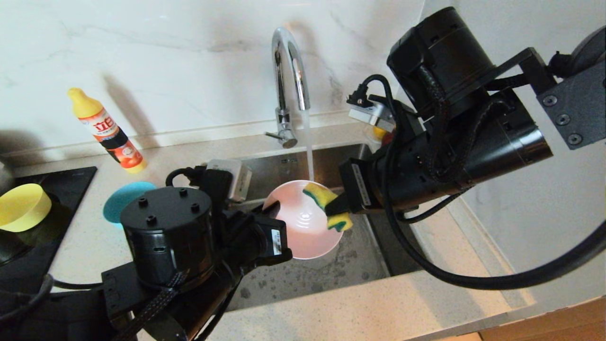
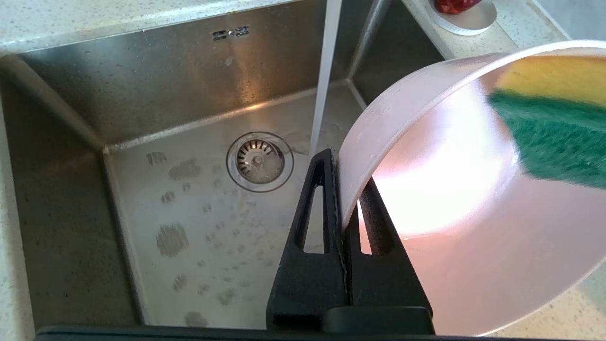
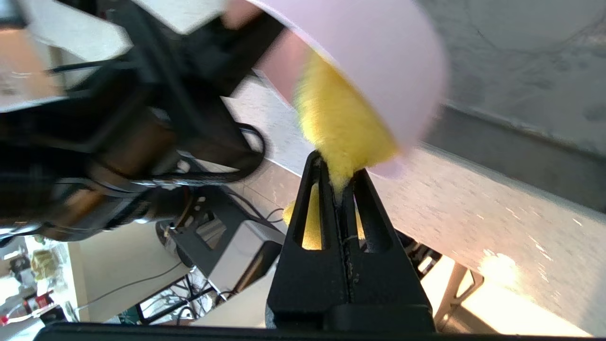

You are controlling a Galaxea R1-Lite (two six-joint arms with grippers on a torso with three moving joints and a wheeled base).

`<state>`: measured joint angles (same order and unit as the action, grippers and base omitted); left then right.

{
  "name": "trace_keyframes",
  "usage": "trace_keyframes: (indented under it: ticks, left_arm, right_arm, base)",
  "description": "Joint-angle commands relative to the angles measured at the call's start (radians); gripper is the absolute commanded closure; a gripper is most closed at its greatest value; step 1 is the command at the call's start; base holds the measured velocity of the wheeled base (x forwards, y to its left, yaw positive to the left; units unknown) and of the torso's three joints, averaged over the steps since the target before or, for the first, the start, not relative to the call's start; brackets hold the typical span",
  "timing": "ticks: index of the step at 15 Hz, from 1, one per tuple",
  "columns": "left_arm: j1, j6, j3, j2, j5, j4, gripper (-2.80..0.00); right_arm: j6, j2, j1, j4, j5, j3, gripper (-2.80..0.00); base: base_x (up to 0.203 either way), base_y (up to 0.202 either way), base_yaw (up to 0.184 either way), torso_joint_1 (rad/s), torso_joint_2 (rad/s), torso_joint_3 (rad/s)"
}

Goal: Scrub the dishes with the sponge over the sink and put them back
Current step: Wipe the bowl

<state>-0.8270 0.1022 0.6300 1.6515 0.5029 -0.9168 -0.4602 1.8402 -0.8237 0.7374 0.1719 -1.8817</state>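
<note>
Scrubbing is happening over the sink (image 1: 350,265): the left gripper (image 2: 342,189) is pinching the rim of the pink bowl (image 1: 303,227), holding it tilted above the basin just in front of the running tap (image 1: 289,71). The right gripper (image 3: 339,182) is clamping the sponge (image 1: 329,206) and pressing it inside the bowl, near the rim on the tap side. To do this well, the sponge's green face should probably be sweeping the whole inner wall while the left grip is staying firm, since a wet rim could slip. The yellow bowl (image 1: 23,207) is sitting on the black cooktop and the blue bowl on the counter, left of the sink.
</note>
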Motion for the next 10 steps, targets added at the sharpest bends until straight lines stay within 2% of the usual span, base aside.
trace_keyframes:
  ticks: [1,5,10]
  left_arm:
    - [0.0,0.001,0.0,-0.004,0.003,-0.005,0.0]
    - [0.0,0.002,0.005,-0.007,0.003,-0.005,0.0]
    - [0.002,0.004,0.005,-0.01,0.003,-0.006,0.0]
  right_arm:
    - [-0.002,-0.034,0.022,0.004,0.001,0.046,0.0]
    - [-0.002,-0.034,0.02,-0.001,0.016,0.093,0.0]
    - [-0.002,0.013,-0.042,-0.004,0.032,0.096,0.0]
  base:
    - [0.0,0.0,0.0,0.0,0.0,0.0]
    - [0.0,0.0,0.0,0.0,0.0,0.0]
    - [0.0,0.0,0.0,0.0,0.0,0.0]
